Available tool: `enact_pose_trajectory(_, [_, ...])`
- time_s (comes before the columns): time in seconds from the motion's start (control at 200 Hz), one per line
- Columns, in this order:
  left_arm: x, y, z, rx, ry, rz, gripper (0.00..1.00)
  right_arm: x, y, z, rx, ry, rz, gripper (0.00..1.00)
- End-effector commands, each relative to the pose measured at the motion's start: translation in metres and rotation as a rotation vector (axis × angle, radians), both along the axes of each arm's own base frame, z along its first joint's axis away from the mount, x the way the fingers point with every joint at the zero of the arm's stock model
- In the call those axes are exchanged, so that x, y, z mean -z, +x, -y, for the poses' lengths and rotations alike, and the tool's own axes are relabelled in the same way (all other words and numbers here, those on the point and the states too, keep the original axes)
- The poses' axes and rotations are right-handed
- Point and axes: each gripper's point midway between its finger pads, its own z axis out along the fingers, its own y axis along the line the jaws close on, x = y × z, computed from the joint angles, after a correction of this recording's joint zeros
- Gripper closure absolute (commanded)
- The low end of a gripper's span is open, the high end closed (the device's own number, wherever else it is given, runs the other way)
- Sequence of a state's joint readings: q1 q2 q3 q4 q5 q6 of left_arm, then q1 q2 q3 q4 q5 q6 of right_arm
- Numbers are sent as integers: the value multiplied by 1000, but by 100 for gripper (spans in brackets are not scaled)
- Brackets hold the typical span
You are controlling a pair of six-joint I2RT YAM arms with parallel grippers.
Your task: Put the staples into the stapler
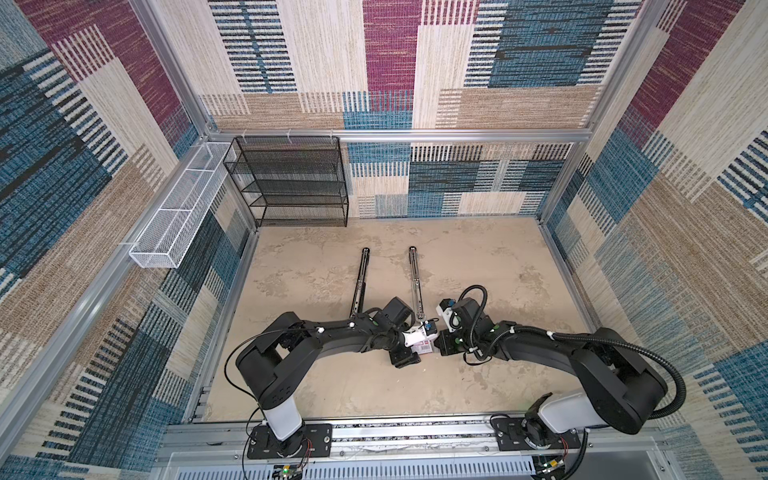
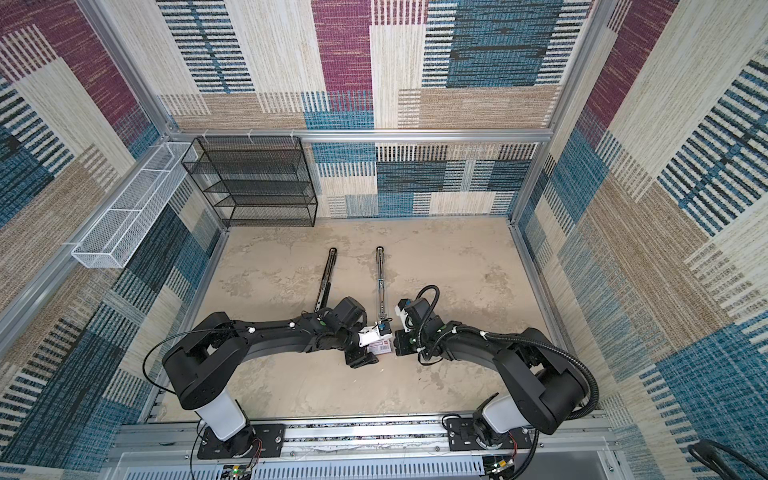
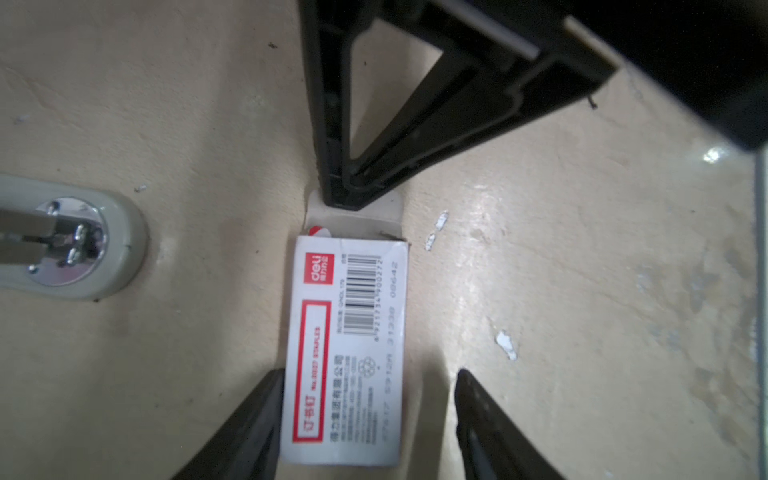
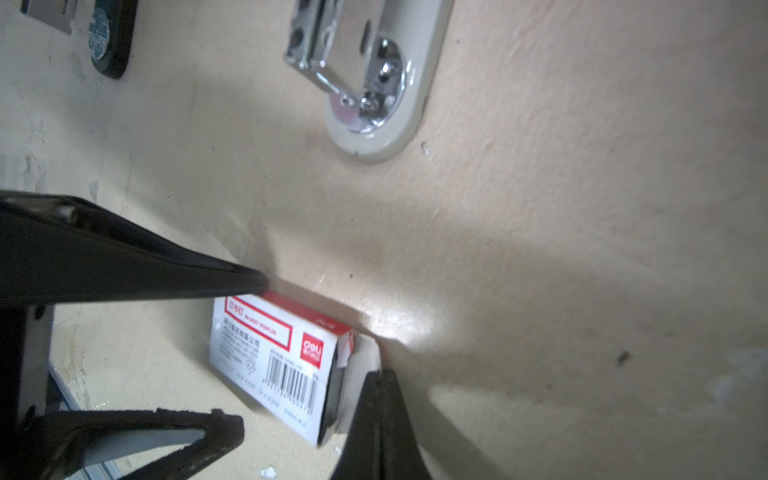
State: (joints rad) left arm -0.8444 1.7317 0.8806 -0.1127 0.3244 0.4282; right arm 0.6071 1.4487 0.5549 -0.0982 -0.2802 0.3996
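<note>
Enclosure walls (image 1: 390,62) covered in woven patchwork, blue, maroon, beige and cream, striped blocks; aluminium frame (image 1: 457,135) at the edges. Bench (image 1: 478,257) mottled beige, scuffed. Black mesh shelf rack (image 1: 291,183) at back left corner, white wire basket (image 1: 178,216) fixed on left wall rail

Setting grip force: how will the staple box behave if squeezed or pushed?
The staple box looks like thin card with one end flap open, so it likely dents under hard squeezing. Lying flat on the glossy table, it should slide, not tip.
</note>
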Motion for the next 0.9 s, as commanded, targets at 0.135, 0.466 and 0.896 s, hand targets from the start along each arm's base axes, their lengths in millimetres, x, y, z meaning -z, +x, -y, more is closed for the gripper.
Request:
enact_pose_trajectory(0.135, [5, -3, -1, 1, 25, -38, 46, 2, 2, 4, 11, -9, 11, 100])
enact_pose_trajectory(0.466, [9, -3, -12, 9, 101, -24, 49, 1, 8, 26, 92, -47, 9, 100])
enact_pose_trajectory(0.896, [-13, 3, 3, -17, 3, -14, 33, -8, 6, 16, 52, 13, 15, 100])
